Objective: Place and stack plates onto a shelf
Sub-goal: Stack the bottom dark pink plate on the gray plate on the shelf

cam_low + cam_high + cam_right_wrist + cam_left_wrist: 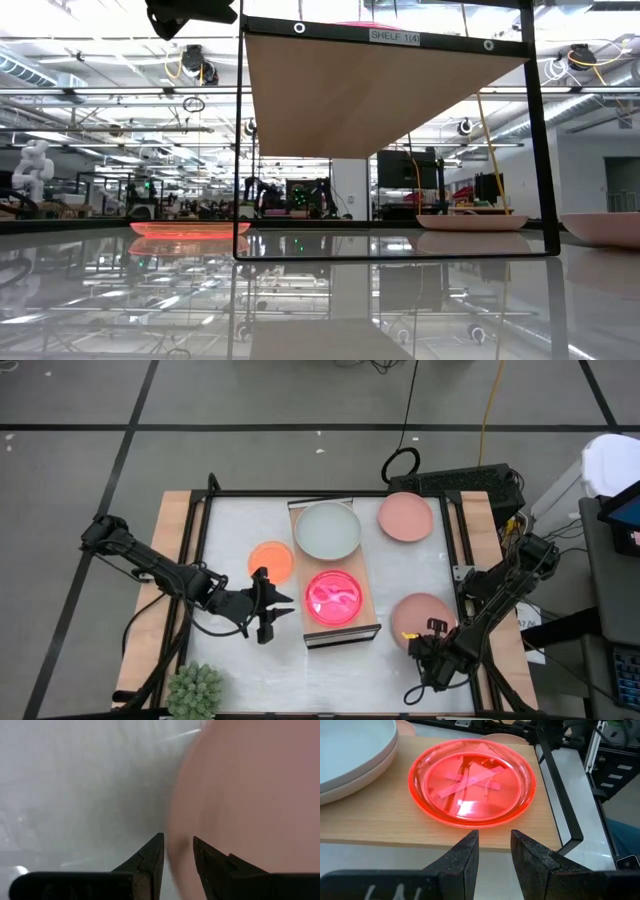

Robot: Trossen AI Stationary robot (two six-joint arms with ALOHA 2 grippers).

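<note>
The light-wood shelf (367, 575) stands mid-table. On it lie a pale green-grey plate (327, 528) stacked on another pale plate (350, 787), and a hot pink plate (334, 598), also the hot pink plate (472, 782). A small orange plate (271, 560) lies on the table left of the shelf. One salmon plate (405, 517) lies far right, another salmon plate (423, 618) near right. My left gripper (280, 605) hovers open just left of the shelf, pointing at the hot pink plate. My right gripper (177, 847) is closing at the near salmon plate's rim (175, 825). My right gripper comes down from above at the near-left rim of the salmon plate (172, 852). The rim runs between its two fingers, and the plate lies flat on the table. I cannot tell whether a finger touches it.
A spiky green plant (196, 690) sits at the table's near left corner. A dark frame (205, 550) borders the white tabletop. The shelf's black posts (238, 140) rise around its board. Bare tabletop shows near the shelf's front edge and between the shelf and the right plates.
</note>
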